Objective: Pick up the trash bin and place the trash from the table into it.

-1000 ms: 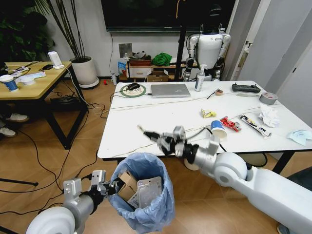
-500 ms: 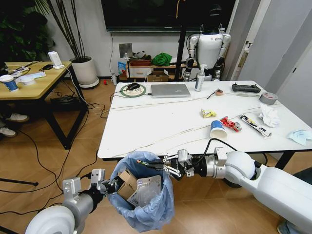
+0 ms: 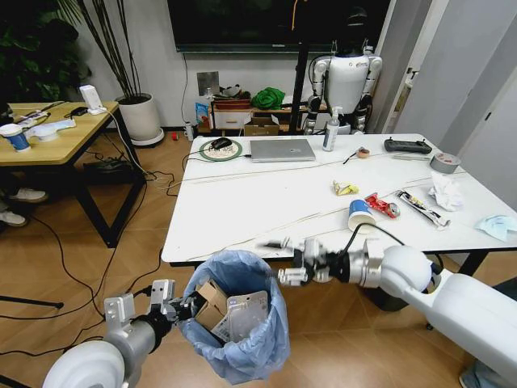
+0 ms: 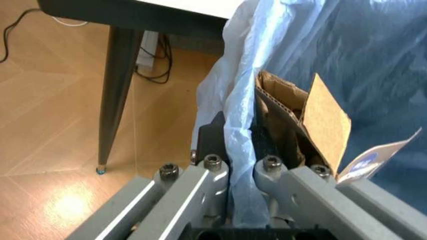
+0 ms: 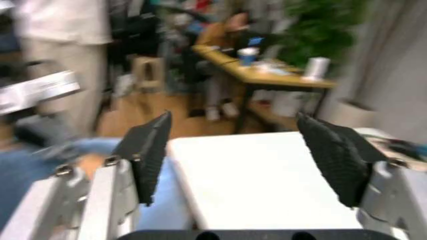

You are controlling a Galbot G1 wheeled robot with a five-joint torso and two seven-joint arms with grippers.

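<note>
— Bin (image 3: pixel 241 323) first: where is it?

— On the floor side of the table's (image 3: pixel 242 206) near edge, held up by my left end effector (image 3: pixel 179 311). That one is clamped on the rim, with the blue liner pinched between its two fingers (image 4: pixel 200 177); my left wrist camera shows the plastic bunched in the narrow gap.

— What is inside?

— A brown cardboard packet (image 3: pixel 212 303) leaning against the rim by my left end effector, and a white sheet (image 3: pixel 246 315) just beside it. In the left wrist camera the cardboard (image 4: pixel 300 120) stands right behind the pinched liner.

— And your right end effector?

— My right end effector (image 3: pixel 284 259) hangs just above the bin's far rim, in front of the table edge, its pads (image 5: pixel 150 150) spread wide with nothing between them.

— What trash is left on the table?

— Toward my right: a blue-white cup (image 3: pixel 361 215) on its side, a yellow wrapper (image 3: pixel 346 188), a crushed red can (image 3: pixel 380 205) touching or nearly touching the cup, a long packet (image 3: pixel 422 208), a crumpled white tissue (image 3: pixel 446 194) and a pale-blue tissue (image 3: pixel 496 225) near the right edge.
</note>
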